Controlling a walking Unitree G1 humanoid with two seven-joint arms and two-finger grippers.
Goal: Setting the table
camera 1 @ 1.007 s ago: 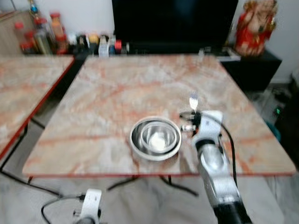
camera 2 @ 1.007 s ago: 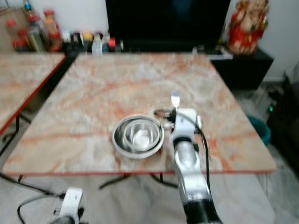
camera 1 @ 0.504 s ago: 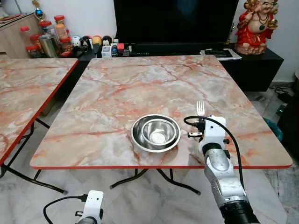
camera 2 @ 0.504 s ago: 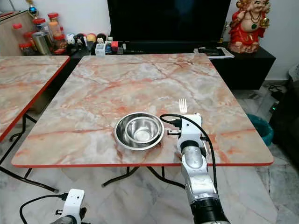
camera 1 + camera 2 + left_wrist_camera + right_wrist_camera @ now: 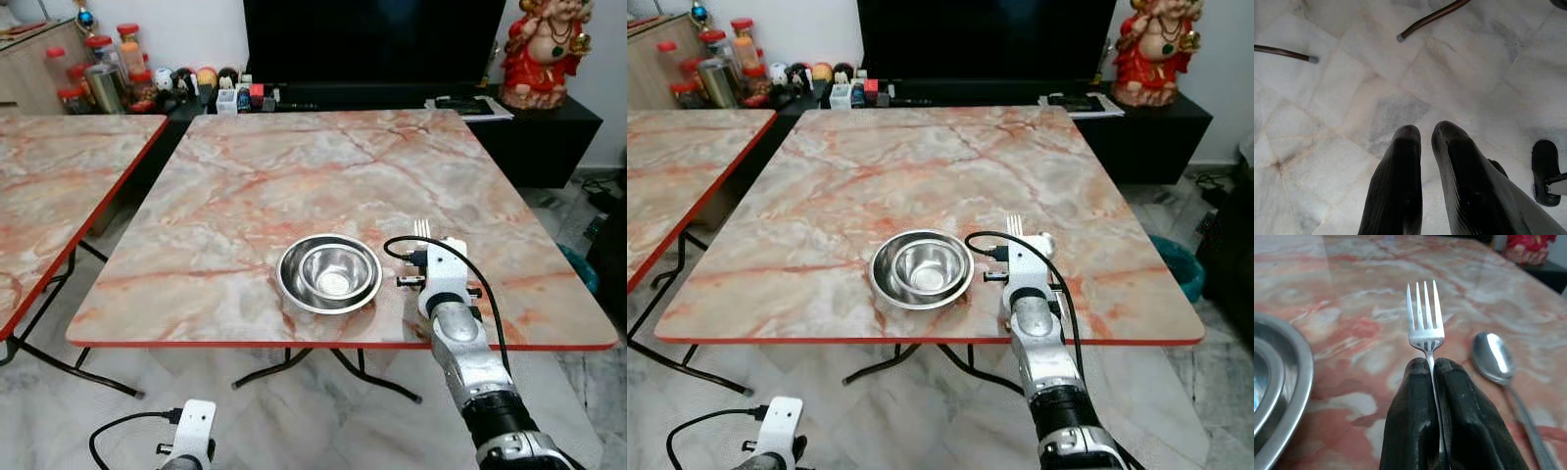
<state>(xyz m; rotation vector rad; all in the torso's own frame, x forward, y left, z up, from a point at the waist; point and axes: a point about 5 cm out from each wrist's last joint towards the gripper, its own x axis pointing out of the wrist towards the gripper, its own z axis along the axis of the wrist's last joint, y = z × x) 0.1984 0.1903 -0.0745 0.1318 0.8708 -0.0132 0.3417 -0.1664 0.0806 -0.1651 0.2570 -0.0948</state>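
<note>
A steel plate [image 5: 294, 291] with a steel bowl [image 5: 331, 270] nested in it sits near the front edge of the marble table [image 5: 294, 186]. My right gripper [image 5: 1432, 366] is shut on the handle of a fork [image 5: 1424, 308], tines pointing away over the table, just right of the plate. In the left eye view the fork tines [image 5: 422, 228] stick up beyond the white wrist [image 5: 443, 274]. A spoon [image 5: 1492, 356] lies on the marble close beside the fork, on the side away from the plate [image 5: 1278, 396]. My left gripper [image 5: 1425, 133] hangs idle over the floor, fingers together.
A second marble table [image 5: 49, 186] stands to the left with a gap between. Behind are a black TV cabinet with jars and bottles [image 5: 108, 83] and a red figurine [image 5: 544, 49]. Metal table legs [image 5: 1430, 17] cross the tiled floor.
The blur from a second ago has cleared and the view has shifted slightly. My right gripper still holds the fork beside the plate, now a little lower, with less of the fork showing above the wrist.
</note>
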